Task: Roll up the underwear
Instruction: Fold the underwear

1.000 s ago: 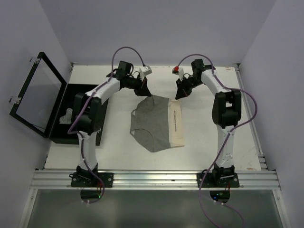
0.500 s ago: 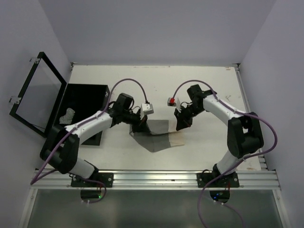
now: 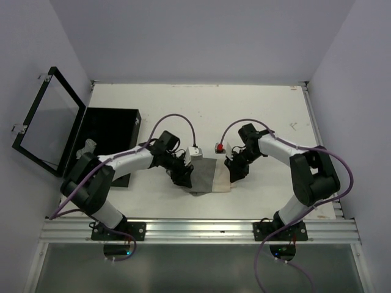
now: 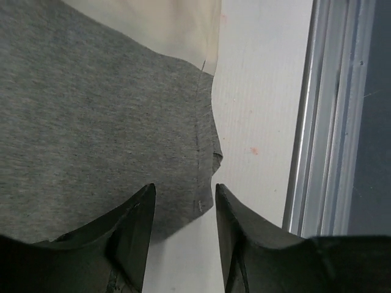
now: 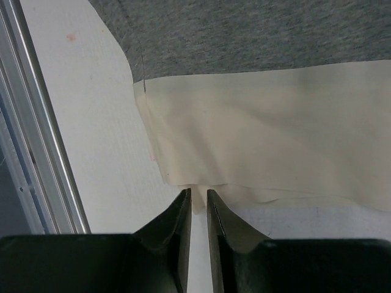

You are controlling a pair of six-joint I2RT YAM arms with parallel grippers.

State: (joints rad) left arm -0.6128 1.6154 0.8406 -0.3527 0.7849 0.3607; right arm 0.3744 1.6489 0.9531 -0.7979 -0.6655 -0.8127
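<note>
**White tabletop, folded underwear flanked by both grippers**

Your left gripper [image 4: 183,190] stands with its fingers clearly apart. The grey hem lies flat under the gap, and nothing is pinched. Your right gripper [image 5: 198,195] shows only a slim gap. The cream band's edge reaches just into its mouth, but the cloth looks slack, so I judge it unclamped rather than gripping.

Both tools sit low at opposite ends of the underwear [image 3: 208,177], left on the grey side and right on the cream band. That placement suits working the two ends evenly, so that a fold or roll comes out straight.

The garment is a compact, flat, folded shape on the table [image 3: 263,110], near the front rail [image 4: 317,122]. To my eye it is not yet rolled.

Well off to the left, the black box [image 3: 110,122] stands with its lid [image 3: 43,128] swung up. Something small and pale [image 3: 85,148] shows at the box's left side; I cannot tell what it is.
</note>
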